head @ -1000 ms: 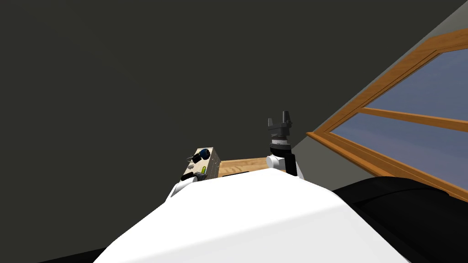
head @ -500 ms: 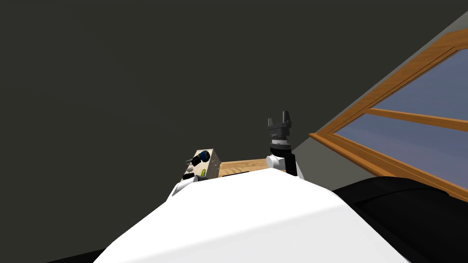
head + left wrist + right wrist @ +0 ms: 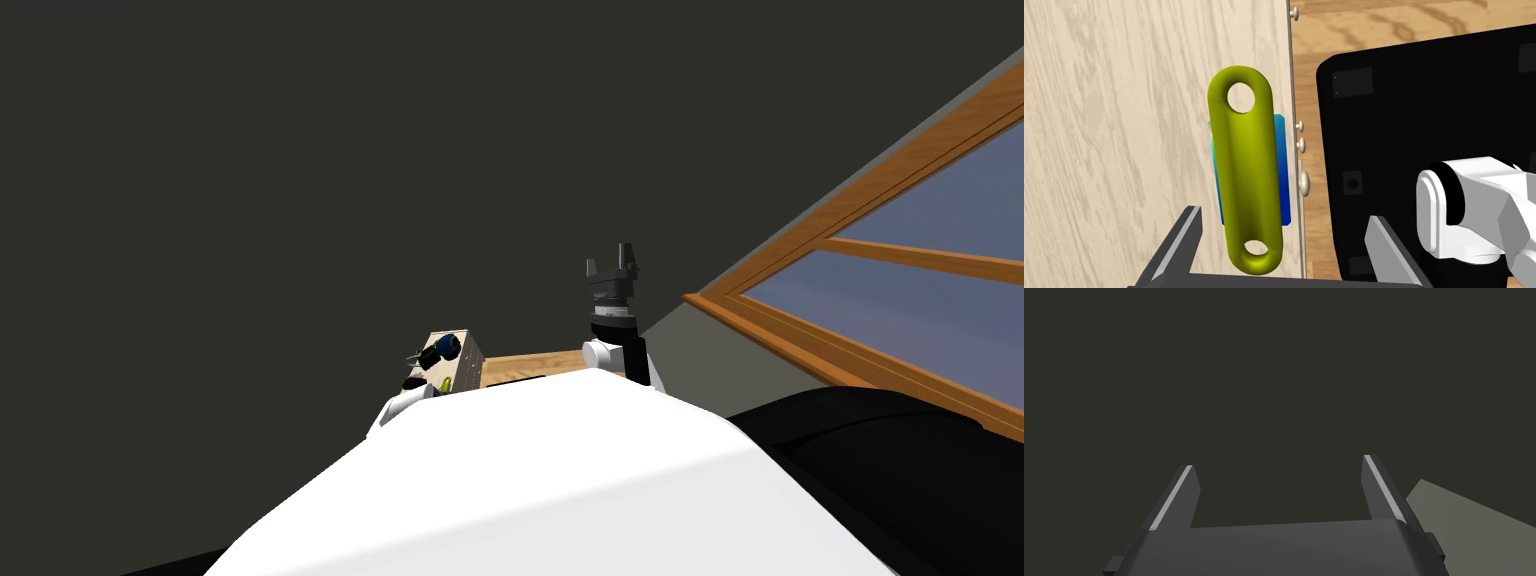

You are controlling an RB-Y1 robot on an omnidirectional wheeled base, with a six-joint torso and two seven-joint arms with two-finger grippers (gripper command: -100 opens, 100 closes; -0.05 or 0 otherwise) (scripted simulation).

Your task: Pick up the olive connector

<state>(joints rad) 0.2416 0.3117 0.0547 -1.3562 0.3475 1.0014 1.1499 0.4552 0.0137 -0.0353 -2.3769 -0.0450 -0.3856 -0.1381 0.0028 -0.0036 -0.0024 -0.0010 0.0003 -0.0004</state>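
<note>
Blue block (image 3: 1281, 175): mostly covered by the connector (image 3: 1246, 170); its form cannot be told.
Black panel (image 3: 1404, 100): cut off by the picture's edge.
Dark blue item (image 3: 445, 346): too small to be named.
Surface (image 3: 1099, 125): cut off on three sides.

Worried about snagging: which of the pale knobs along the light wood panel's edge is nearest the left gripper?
The biggest knob, beside the olive connector, sits closest to the open left gripper; the rest of the row looks smaller and lies farther away.

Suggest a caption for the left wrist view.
Open left gripper flanks the olive connector, a blue piece behind it.
</note>
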